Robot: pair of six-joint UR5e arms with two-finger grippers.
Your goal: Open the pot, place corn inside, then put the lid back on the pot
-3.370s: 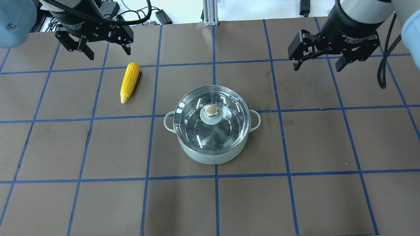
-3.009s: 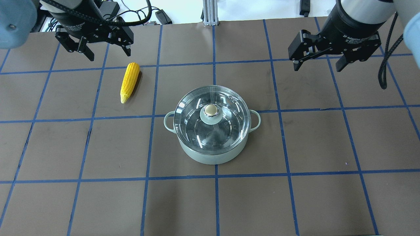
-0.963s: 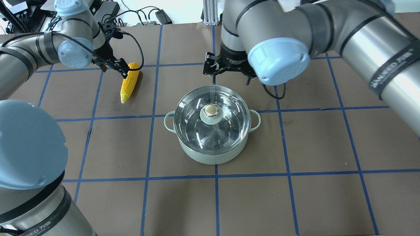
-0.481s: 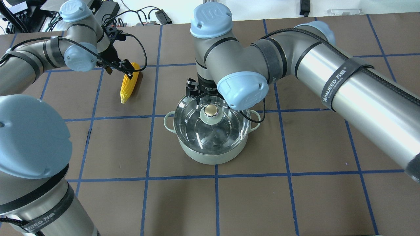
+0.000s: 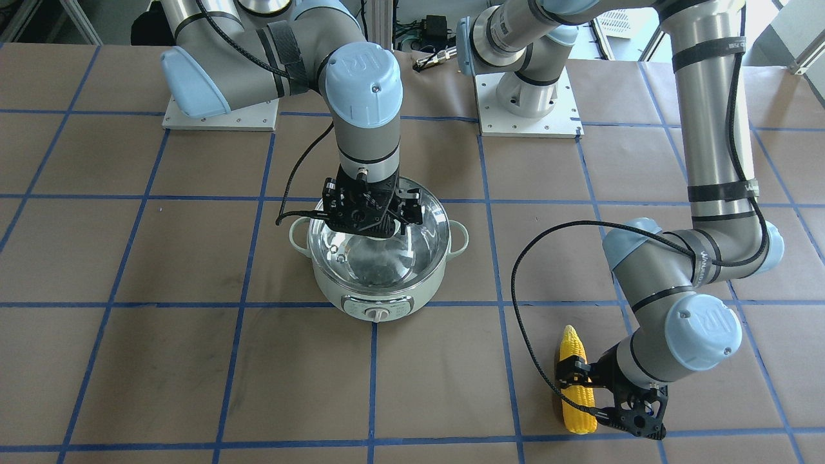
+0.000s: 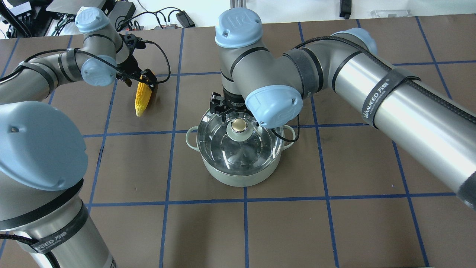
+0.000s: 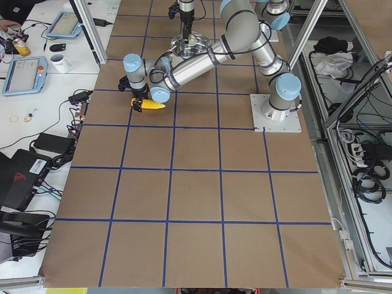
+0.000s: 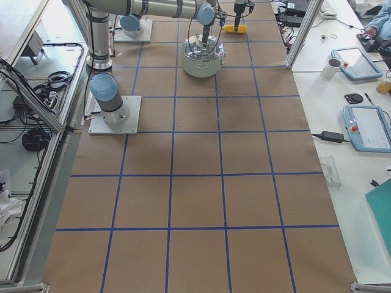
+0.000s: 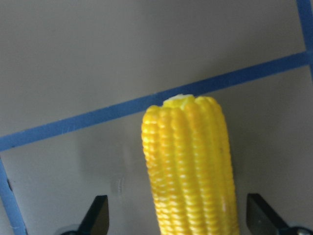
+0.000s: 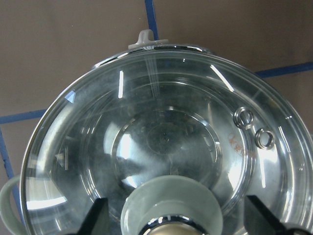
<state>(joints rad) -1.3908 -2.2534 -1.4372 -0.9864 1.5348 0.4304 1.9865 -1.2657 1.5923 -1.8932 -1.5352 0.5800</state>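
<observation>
The mint-green pot (image 6: 238, 179) stands mid-table with the glass lid (image 6: 219, 149) on it. My right gripper (image 5: 372, 224) is open and low over the lid, its fingers on either side of the beige knob (image 6: 238, 125), apart from it. In the right wrist view the lid (image 10: 161, 132) fills the frame and the knob's base (image 10: 171, 203) sits between the fingertips. The yellow corn (image 6: 142, 99) lies on the table to the far left. My left gripper (image 6: 141, 79) is open and straddles its thick end; the left wrist view shows the corn (image 9: 188, 161) between both fingertips.
The brown table has a blue tape grid. The pot's control dial (image 5: 376, 314) faces away from the robot. The arm base plates (image 5: 528, 119) sit at the robot's side. Cables and boxes (image 6: 122, 9) lie beyond the far edge.
Both arms swung in from higher up. In the last half second the left gripper came down over the corn's thick end and the right gripper settled around the lid's knob.
</observation>
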